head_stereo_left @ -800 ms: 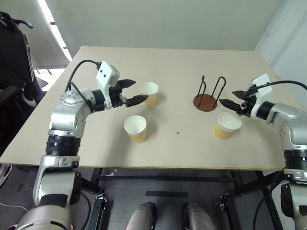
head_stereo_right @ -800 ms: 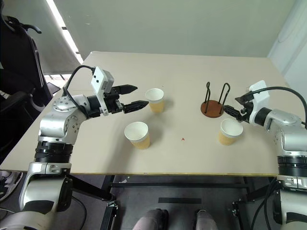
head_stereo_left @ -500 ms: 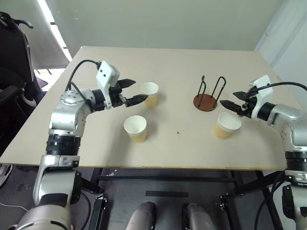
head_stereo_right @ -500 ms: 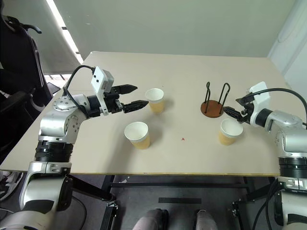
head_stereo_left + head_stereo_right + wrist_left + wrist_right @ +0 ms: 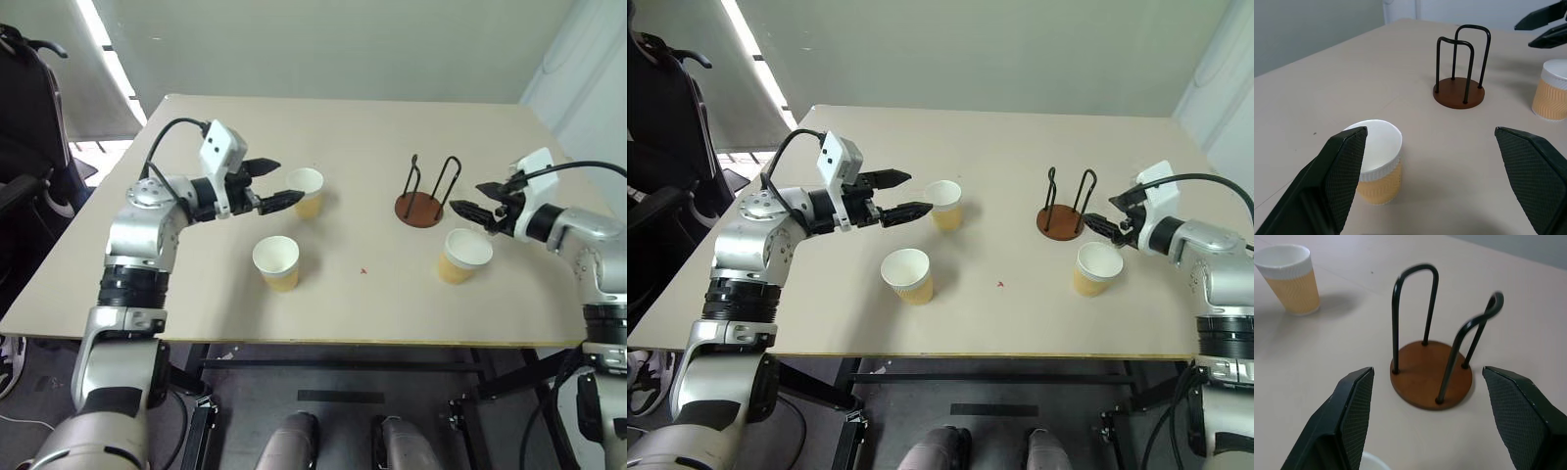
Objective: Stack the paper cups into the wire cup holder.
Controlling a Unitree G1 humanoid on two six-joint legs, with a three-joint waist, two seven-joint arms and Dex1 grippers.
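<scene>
Three paper cups stand upright on the table: one at the far left (image 5: 306,191), one nearer the front (image 5: 276,262), one at the right (image 5: 462,256). The wire cup holder (image 5: 421,201), a brown disc with two black loops, stands empty between them. My left gripper (image 5: 284,183) is open and level, its tips just left of the far-left cup (image 5: 1376,161), not touching it. My right gripper (image 5: 468,198) is open above the right cup's far side, pointing at the holder (image 5: 1431,372), which lies ahead between its fingers.
The tan table (image 5: 362,127) stretches wide behind the holder and in the middle front. A small red mark (image 5: 362,271) lies near the centre. A dark chair (image 5: 24,108) stands off the table's left side.
The left arm has barely moved, its gripper still open beside the far-left cup. The right gripper has hardly moved. Cups and holder stay where they were.
</scene>
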